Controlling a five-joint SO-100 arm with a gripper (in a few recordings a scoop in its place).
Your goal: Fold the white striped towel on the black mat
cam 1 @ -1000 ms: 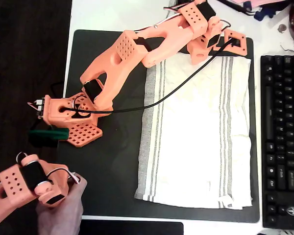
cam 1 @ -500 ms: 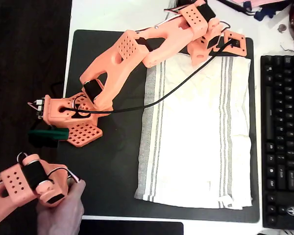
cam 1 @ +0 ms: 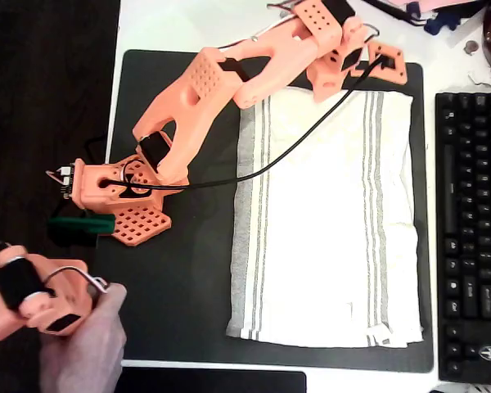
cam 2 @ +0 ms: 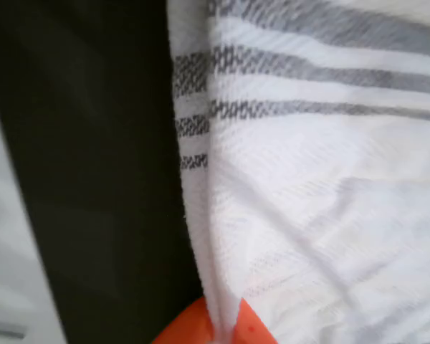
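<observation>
Arm stretched across black mat (cam 1: 180, 278), end effector (cam 1: 344, 70) pinching white striped towel (cam 1: 323, 213) at its far edge

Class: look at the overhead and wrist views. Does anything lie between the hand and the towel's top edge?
Nothing visible does. The hand is already at the top edge of the white striped towel, whose hem runs between the orange fingertips on the black mat.

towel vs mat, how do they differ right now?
The white striped towel is pale with grey stripe bands; the black mat is plain and dark. The towel is smaller and lies on the mat, which shows around it. The towel is creased; the mat is flat. Both are rectangular.
</observation>
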